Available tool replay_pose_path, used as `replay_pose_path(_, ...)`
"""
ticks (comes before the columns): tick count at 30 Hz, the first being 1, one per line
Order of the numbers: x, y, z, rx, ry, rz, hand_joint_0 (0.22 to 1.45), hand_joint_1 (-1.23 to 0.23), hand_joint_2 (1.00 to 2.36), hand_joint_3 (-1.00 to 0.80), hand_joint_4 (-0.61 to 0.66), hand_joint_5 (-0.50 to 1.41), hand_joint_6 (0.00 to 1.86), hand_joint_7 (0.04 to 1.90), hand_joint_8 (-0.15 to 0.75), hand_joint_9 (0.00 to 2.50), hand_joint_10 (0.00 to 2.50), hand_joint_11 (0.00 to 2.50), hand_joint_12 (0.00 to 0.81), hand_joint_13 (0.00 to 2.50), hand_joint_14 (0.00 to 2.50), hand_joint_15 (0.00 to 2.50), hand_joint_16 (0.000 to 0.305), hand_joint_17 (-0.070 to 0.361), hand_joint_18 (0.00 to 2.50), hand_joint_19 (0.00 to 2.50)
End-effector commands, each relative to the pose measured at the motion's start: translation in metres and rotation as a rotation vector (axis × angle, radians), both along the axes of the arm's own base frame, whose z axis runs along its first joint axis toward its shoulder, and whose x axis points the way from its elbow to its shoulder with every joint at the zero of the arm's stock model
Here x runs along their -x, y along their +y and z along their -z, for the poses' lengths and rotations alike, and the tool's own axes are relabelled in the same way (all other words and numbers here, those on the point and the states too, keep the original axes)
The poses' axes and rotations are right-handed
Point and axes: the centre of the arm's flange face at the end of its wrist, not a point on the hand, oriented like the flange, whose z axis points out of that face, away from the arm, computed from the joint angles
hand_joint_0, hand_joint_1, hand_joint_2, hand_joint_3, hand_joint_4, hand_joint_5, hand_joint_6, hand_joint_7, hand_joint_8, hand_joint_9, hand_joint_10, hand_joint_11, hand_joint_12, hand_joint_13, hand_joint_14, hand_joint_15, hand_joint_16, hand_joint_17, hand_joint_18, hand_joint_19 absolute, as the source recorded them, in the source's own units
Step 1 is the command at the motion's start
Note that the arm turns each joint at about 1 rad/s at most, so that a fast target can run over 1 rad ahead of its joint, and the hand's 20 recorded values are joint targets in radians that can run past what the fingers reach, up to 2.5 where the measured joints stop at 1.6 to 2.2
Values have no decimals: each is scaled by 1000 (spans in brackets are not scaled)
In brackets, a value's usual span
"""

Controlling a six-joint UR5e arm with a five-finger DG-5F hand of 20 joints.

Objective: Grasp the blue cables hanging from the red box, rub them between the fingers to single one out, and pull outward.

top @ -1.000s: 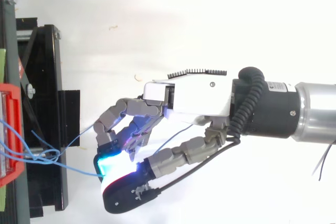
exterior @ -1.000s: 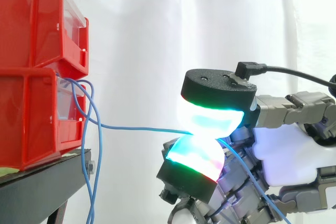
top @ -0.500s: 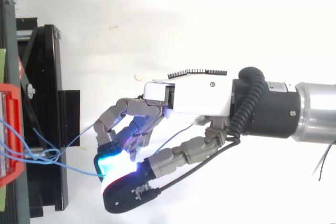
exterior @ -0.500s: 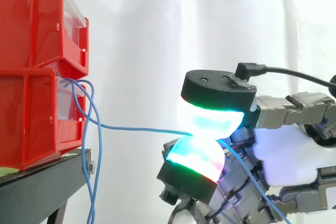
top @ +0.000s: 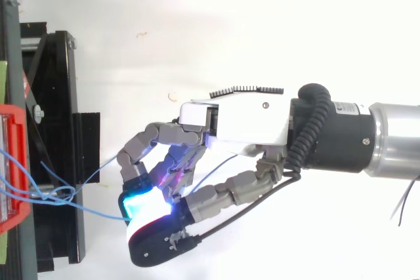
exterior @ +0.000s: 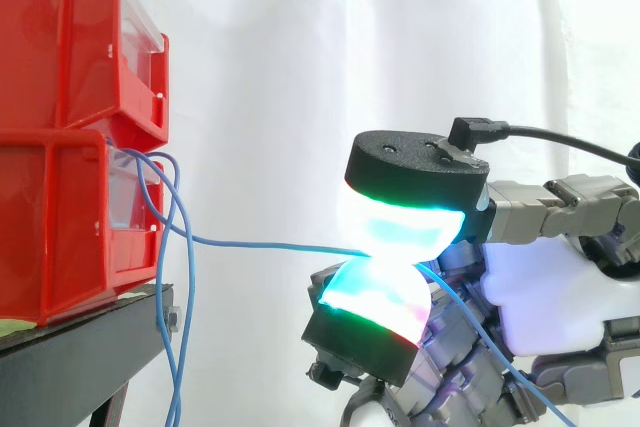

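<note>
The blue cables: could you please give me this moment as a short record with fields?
holder: the hand, glowing pads pressed together
held: single blue cable, pinched between the pads
cable run: roughly level from the lower red bin to the pads
other cables: hanging loose beside the black stand

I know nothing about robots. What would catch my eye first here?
The robot hand at the right of the side view stands out, its glowing fingertips pinching a thin blue cable. That cable runs nearly level to the lower red box at the left. There, more blue cables hang down in loops beside a black stand.
</note>
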Motion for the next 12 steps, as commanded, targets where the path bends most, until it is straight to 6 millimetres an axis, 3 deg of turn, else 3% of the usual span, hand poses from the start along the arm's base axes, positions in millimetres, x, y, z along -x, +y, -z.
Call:
replay_pose_path(1,0,0,0,0,0,0,664,-737,1034,114,-150,-154,941,1380,432,1049,15,522,564,990,18,741,59,134,829,654)
replay_pose_path(2,0,0,0,0,0,0,664,-737,1033,112,-143,-154,940,1389,425,1010,16,448,481,943,17,625,69,155,793,684)
replay_pose_path(3,0,0,0,0,0,0,664,-739,1033,109,-149,-153,940,1386,442,1024,13,455,500,852,17,557,67,151,979,633)
replay_pose_path(4,0,0,0,0,0,0,664,-738,1033,109,-144,-154,940,1383,424,1027,12,437,453,869,16,596,68,153,923,652)
replay_pose_path(5,0,0,0,0,0,0,664,-737,1033,108,-145,-154,940,1377,420,1072,16,515,472,935,21,755,64,144,776,682)
replay_pose_path(6,0,0,0,0,0,0,664,-738,1033,107,-149,-154,939,1386,430,1033,14,487,440,885,17,663,68,153,1042,606)
replay_pose_path(7,0,0,0,0,0,0,665,-740,1033,100,-148,-154,938,1396,425,1056,16,500,440,847,13,574,67,150,1149,577)
replay_pose_path(8,0,0,1,0,1,0,665,-739,1033,100,-146,-154,937,1394,423,1095,14,553,502,902,15,634,59,132,877,633)
replay_pose_path(9,0,0,1,0,1,0,665,-738,1033,104,-143,-154,938,1389,405,1099,17,578,437,919,16,740,59,134,874,620)
replay_pose_path(10,0,0,1,0,1,0,668,-741,1032,95,-154,-153,937,1394,447,1069,16,529,484,770,13,497,64,145,1075,596)
replay_pose_path(11,0,0,0,0,0,0,666,-738,1034,101,-140,-155,937,1395,464,1115,17,568,465,973,15,641,54,123,932,623)
replay_pose_path(12,0,0,0,0,0,0,666,-734,1035,106,-140,-155,938,1387,431,1138,14,589,442,1037,17,769,62,139,884,621)
